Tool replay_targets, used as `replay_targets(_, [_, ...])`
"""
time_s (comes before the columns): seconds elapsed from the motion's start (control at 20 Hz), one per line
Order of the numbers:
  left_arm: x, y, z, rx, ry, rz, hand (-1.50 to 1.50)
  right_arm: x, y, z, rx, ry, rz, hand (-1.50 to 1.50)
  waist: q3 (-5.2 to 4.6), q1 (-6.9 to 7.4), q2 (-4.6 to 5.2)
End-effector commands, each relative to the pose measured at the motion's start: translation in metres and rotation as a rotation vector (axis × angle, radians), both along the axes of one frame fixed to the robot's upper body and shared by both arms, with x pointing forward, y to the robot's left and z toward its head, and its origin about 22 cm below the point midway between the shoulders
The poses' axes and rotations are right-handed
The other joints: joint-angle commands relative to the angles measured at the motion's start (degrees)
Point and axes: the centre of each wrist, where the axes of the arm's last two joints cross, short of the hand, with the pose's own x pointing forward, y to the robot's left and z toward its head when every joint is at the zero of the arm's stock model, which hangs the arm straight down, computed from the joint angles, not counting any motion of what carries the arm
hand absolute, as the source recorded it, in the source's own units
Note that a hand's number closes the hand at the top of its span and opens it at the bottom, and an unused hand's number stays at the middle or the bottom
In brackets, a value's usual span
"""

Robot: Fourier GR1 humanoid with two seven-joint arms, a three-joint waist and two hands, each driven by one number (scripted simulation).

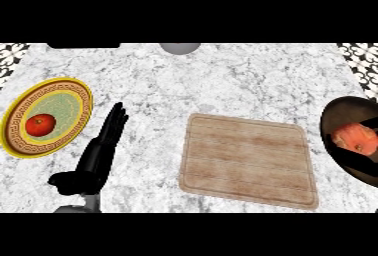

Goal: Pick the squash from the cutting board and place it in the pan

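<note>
From my remote seat I look steeply down on a white and grey marble counter (221, 80). At the far left lies a round plate (22, 145) with a yellow rim and a patterned band, and a red tomato (40, 125) sits on it, slightly left of its middle.

Just right of the plate is my robot's left hand (103, 145), black, coming in from the near edge. Its fingers are straight and held together, pointing away toward the far side, and the thumb sticks out to the left near the wrist. It is released and holds nothing.

Right of the hand, in the middle of the counter, lies a light wooden cutting board (247, 160) with rounded corners, its top bare.

At the right edge a dark pan (336, 112) is partly cut off by the view. Inside it rests the squash (356, 137), orange-red and lumpy. The squash is well apart from the left hand, with the whole board between them.

My right hand shows only in part, at the right edge over the pan.

At the far edge sit a grey round object (179, 48) and, left of it, a dark flat shape (83, 45), both too cropped to identify.
</note>
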Motion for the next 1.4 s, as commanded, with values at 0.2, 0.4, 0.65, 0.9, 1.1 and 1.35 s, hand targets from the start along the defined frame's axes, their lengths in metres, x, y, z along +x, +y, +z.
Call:
replay_targets(0.2, [0.005,-0.005,0.001,0.004,-0.033,-0.012,0.00,0.032,-0.069,-0.009,-0.011,-0.176,-0.174,1.50,0.10,1.22,0.32])
replay_targets(0.4, [0.007,0.006,0.007,0.000,-0.032,-0.014,0.00,0.022,-0.121,-0.026,-0.007,-0.179,-0.169,1.50,0.13,1.19,0.36])
replay_targets(0.65, [0.007,-0.014,0.005,-0.002,-0.021,-0.015,0.00,0.062,-0.141,-0.020,0.003,-0.180,-0.158,1.50,0.15,1.88,0.53])
replay_targets(0.9, [0.007,-0.013,0.006,0.003,-0.035,-0.050,0.00,0.046,-0.143,-0.053,0.064,0.339,-0.102,-1.50,0.15,3.63,1.15])
replay_targets(1.1, [0.006,-0.007,0.001,0.005,-0.025,-0.055,0.00,0.065,-0.130,-0.058,0.259,0.355,0.030,-1.50,0.34,3.87,1.27])
replay_targets(1.35, [0.002,-0.017,-0.004,-0.010,-0.017,-0.058,0.00,0.085,-0.134,-0.037,0.272,0.209,0.074,-1.50,0.26,3.02,0.97])
